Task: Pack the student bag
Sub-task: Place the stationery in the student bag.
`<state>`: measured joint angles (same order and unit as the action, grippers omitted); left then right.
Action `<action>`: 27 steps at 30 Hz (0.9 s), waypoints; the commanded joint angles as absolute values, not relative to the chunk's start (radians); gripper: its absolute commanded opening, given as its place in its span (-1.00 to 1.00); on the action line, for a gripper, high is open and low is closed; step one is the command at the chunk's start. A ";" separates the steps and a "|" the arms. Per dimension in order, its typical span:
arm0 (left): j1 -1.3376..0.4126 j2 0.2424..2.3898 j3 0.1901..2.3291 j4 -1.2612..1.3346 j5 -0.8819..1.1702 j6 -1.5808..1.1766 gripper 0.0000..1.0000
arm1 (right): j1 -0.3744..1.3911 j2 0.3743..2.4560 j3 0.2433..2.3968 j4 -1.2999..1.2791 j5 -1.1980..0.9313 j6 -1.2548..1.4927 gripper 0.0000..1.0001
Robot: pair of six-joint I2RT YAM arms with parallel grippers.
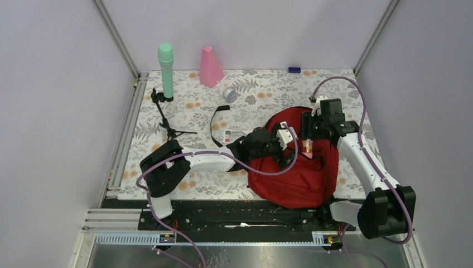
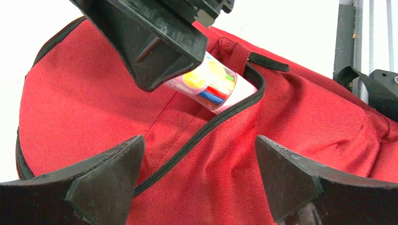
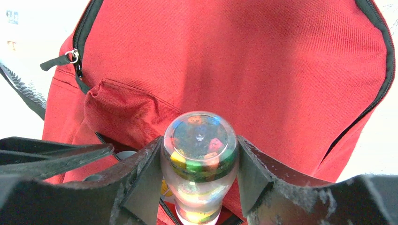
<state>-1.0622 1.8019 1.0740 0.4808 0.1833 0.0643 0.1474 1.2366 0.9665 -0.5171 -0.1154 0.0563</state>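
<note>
The student bag (image 1: 301, 178) is a big red backpack lying flat near the table's front edge, with its black zipper (image 2: 187, 143) parted. My right gripper (image 1: 308, 137) is shut on a clear tube of coloured markers (image 3: 199, 150), held tilted with its lower end in the zipper opening (image 2: 213, 86). My left gripper (image 2: 199, 154) hovers open just over the red fabric beside that zipper, with nothing between its fingers. In the top view it sits at the bag's left side (image 1: 287, 152), close to the right gripper.
A green cylinder on a small black tripod (image 1: 165, 64) stands at the back left, with a pink cone-shaped thing (image 1: 211, 67) and a small clear bottle (image 1: 230, 94) beside it. A card-like item (image 1: 231, 135) and a black strap (image 1: 217, 120) lie left of the bag.
</note>
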 commanded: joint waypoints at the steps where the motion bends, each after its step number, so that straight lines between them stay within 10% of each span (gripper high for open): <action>1: -1.066 1.828 1.141 0.487 0.170 0.109 0.84 | 0.141 1.191 0.943 -0.477 -0.128 0.055 -0.88; 14: -1.089 1.912 1.202 0.381 0.096 0.194 0.83 | 0.141 1.167 0.933 -0.458 -0.135 0.070 -0.88; 27: -1.101 1.809 1.120 0.523 0.103 0.082 -0.58 | 0.142 1.140 0.865 -0.336 -0.176 0.085 -0.87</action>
<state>-1.1042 1.9041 1.1435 0.4091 0.0937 0.1261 0.1467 1.1614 0.8974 -0.4370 -0.1261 0.0689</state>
